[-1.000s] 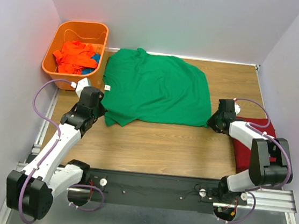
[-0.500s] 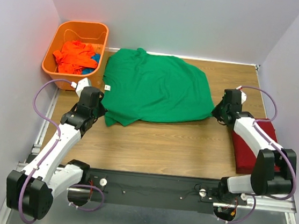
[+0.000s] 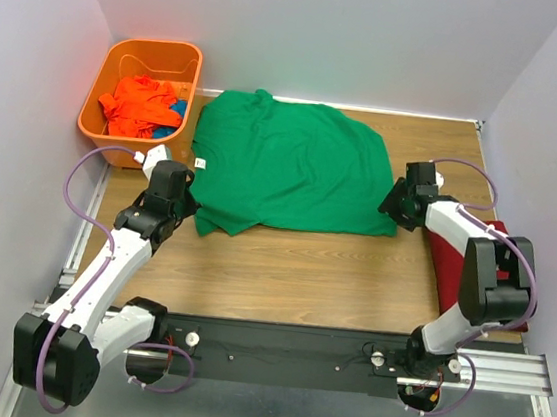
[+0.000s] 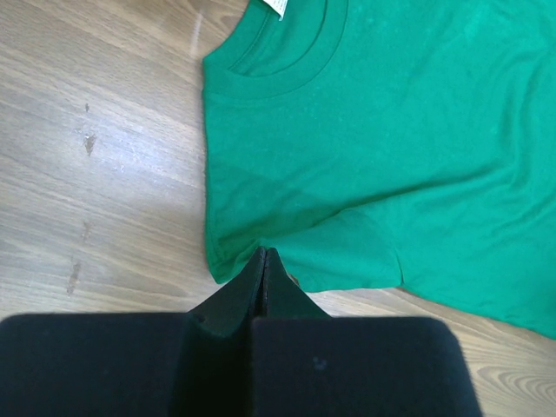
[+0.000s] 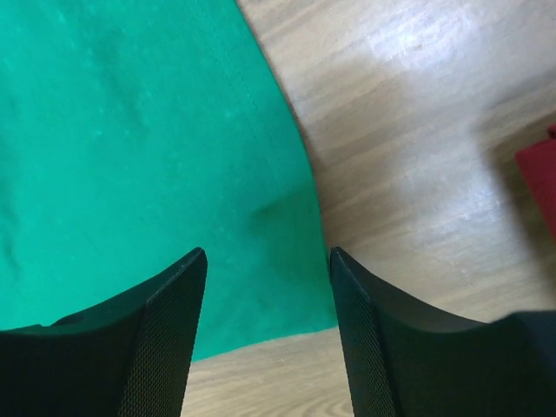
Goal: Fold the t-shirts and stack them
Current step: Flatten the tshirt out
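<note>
Your right gripper (image 5: 265,259) just sprang open, holding nothing, over the hem corner of the green shirt (image 3: 289,164), which lies flat on the table (image 3: 351,277). The left gripper (image 4: 265,254) stays shut above its sleeve. Probably regrasping; fold not started.

Matt green cloth t-shirt (image 3: 289,164), glossy wood-grain table (image 3: 331,275), orange plastic basket (image 3: 161,45)

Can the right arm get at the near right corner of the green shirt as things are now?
Probably yes. The right gripper is open right over that corner of the green t-shirt, nothing lies between them, and wooden table and a red cloth are beside it.
</note>
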`<state>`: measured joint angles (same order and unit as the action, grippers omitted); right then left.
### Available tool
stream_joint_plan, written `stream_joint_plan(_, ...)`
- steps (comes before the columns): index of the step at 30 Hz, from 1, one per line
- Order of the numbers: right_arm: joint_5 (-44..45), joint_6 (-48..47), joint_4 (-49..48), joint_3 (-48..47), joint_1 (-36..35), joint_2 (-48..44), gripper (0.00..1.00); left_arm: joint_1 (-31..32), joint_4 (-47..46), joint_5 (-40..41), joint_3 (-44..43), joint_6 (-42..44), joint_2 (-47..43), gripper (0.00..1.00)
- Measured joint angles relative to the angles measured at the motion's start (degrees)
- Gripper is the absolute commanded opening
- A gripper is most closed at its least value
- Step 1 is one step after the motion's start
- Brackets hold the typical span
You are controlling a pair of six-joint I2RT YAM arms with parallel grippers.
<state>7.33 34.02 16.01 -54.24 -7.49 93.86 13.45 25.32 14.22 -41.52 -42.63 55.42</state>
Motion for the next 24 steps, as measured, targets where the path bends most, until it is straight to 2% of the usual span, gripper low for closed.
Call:
stream_joint_plan(7, 0.9, 0.9, 0.0, 7.4, 0.0, -8.1, 0.65, 0.0, -0.4, -0.4, 0.0, 0.2, 0.1, 0.0)
stream_joint_plan(13, 1.4, 3.4, 0.3, 14.1, 0.0, -16.3, 0.55, 0.0, -0.6, -0.8, 0.0, 0.5, 0.1, 0.0)
stream_joint_plan(24, 2.1, 6.0, 0.0, 13.7, 0.0, -13.0, 0.52, -0.2, -1.6, -1.4, 0.0, 0.9, 0.3, 0.0)
